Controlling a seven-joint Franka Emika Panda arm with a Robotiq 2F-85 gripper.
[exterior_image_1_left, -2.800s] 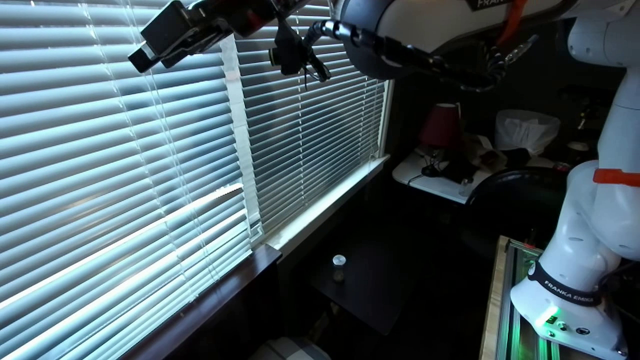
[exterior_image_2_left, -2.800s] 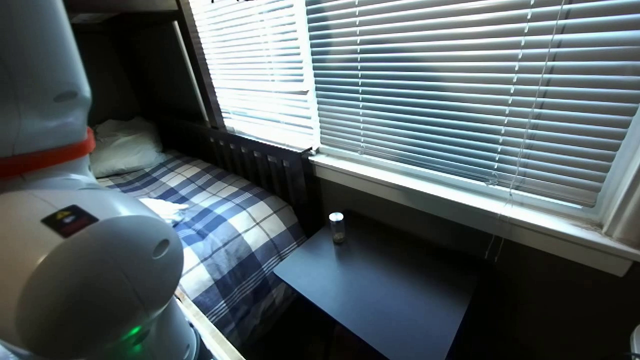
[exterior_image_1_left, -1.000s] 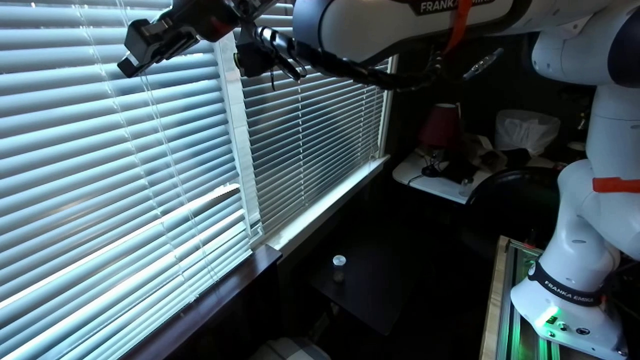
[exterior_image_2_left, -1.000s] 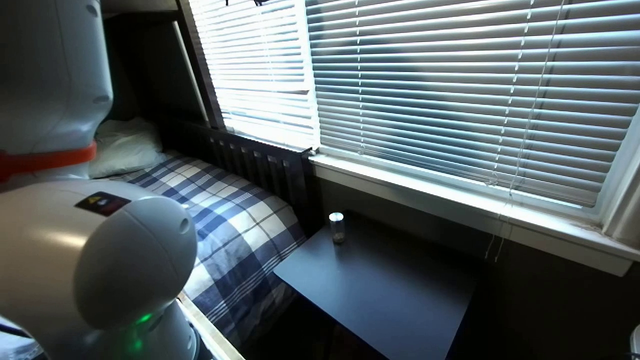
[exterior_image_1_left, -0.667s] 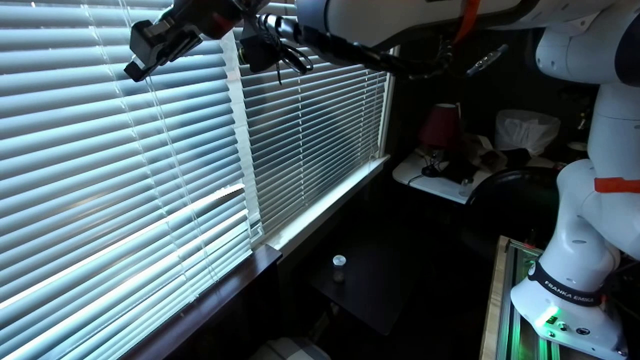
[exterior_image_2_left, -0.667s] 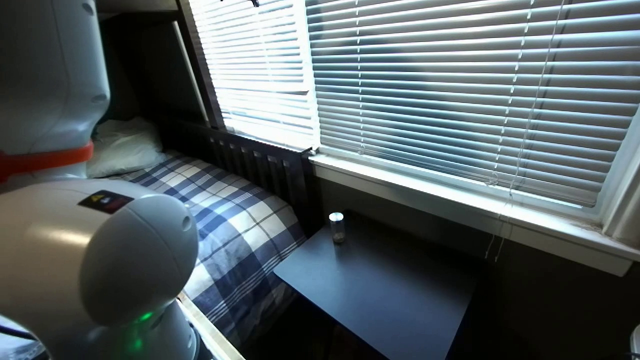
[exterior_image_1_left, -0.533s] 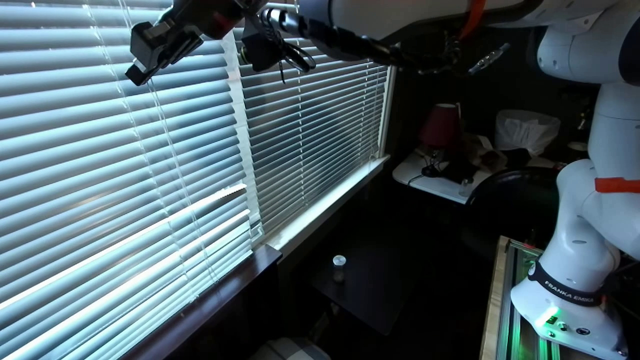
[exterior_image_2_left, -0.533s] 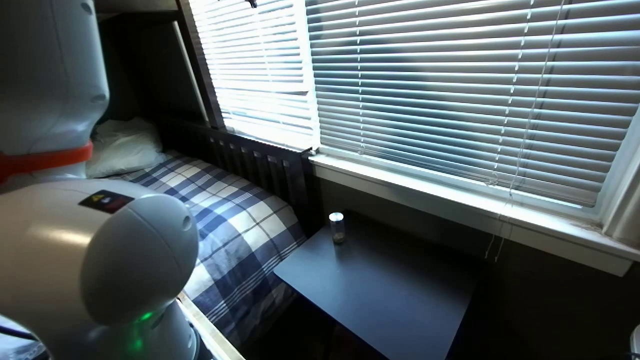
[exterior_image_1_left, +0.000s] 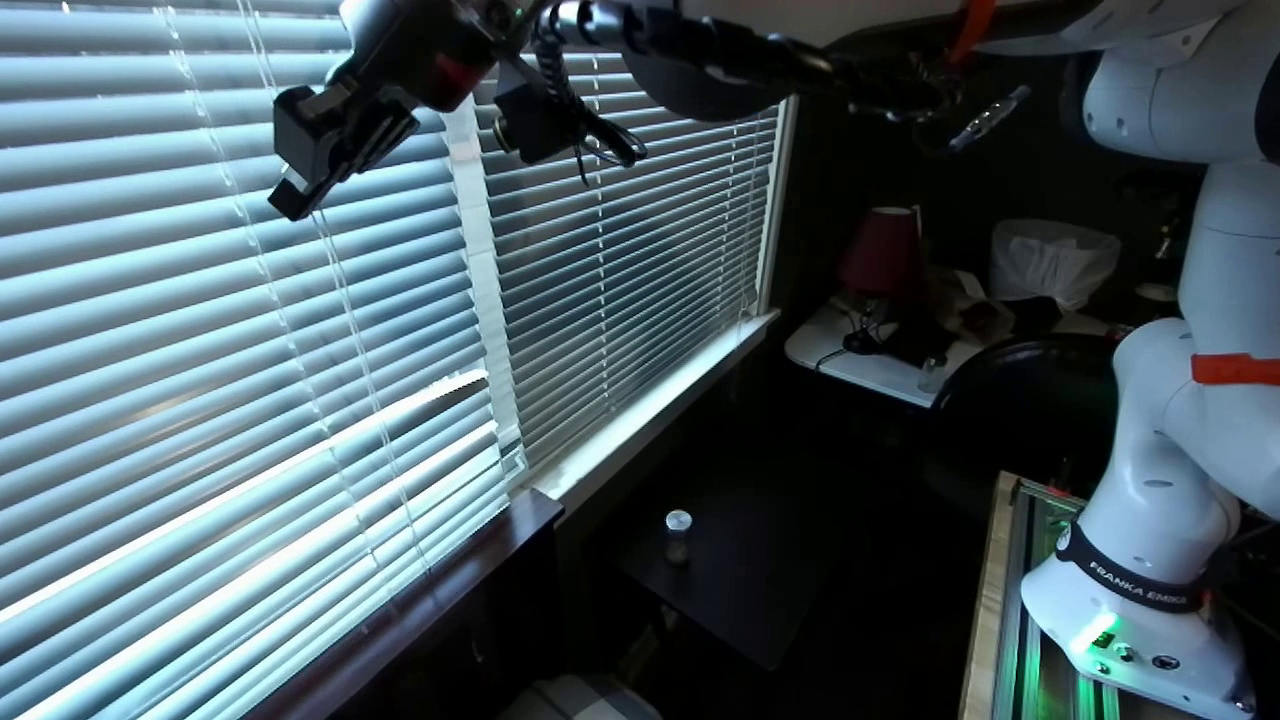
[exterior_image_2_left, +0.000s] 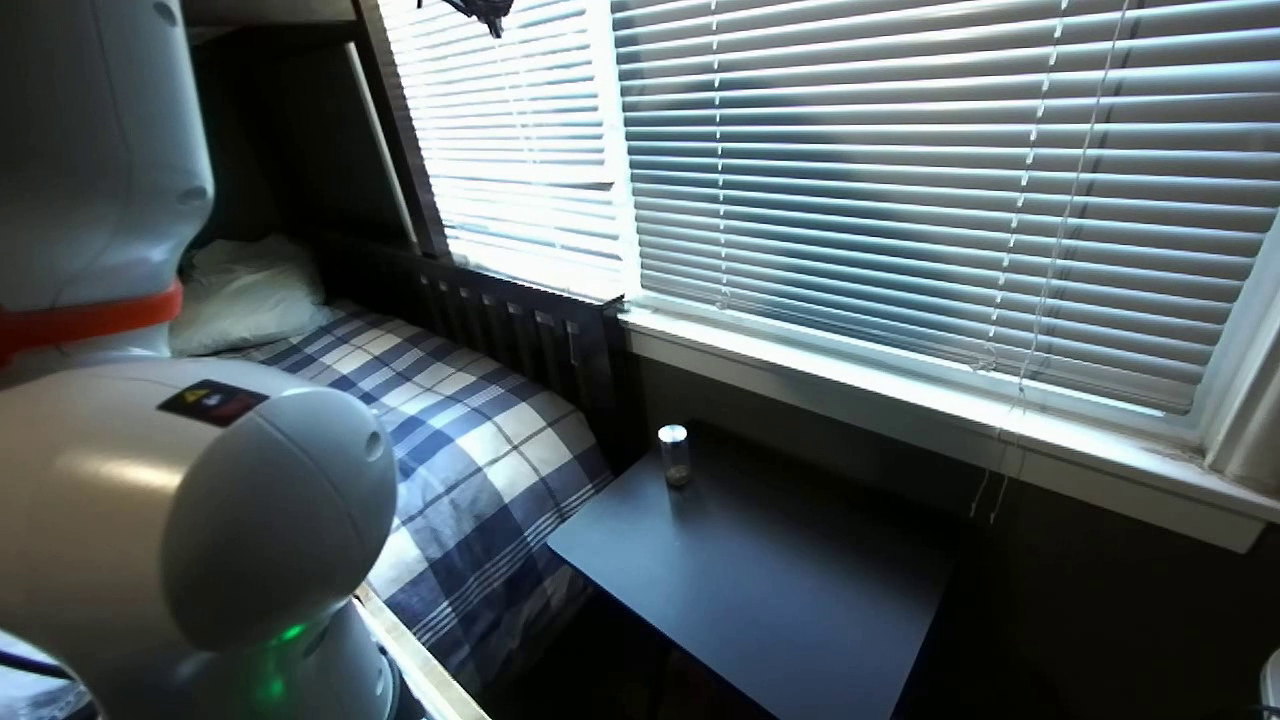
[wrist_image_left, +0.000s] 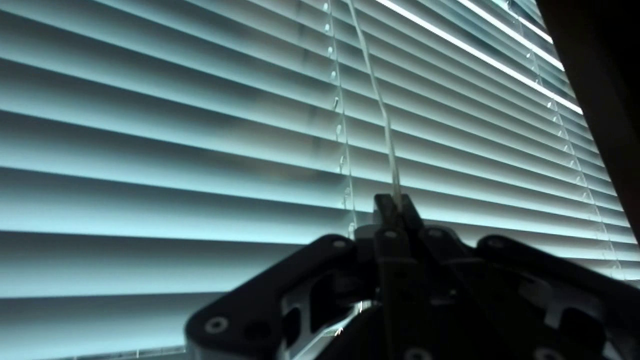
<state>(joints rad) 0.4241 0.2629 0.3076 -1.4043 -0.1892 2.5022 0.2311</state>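
Pull cord (wrist_image_left: 386, 119) of the bedside venetian blind (exterior_image_1_left: 110, 330), pinched in the gripper (wrist_image_left: 397, 204). Your fingertips (wrist_image_left: 383, 202) are pressed together on this thin, pale line, which runs out from them in front of the slats (wrist_image_left: 150, 215), nearly straight but for one slight bend. It hangs toward the blind's edge along the white window post (exterior_image_1_left: 483, 250), just beside a ladder string (wrist_image_left: 346, 145).

Expect the cord to handle as light, limp and somewhat slippery: it should bear pull but no push, and may creep through your grip under load. The slats are likely thin and easily bent. The sound place to hold is a free run of cord clear of the ladder string, seated well between the fingertips.

In an exterior view your arm (exterior_image_1_left: 1150, 420) rises from its base (exterior_image_1_left: 1180, 640), well apart from the blind, and reaches high across to it. The gripper slants downward, well above the blind's bottom edge; whether it touches the slats, you cannot tell.
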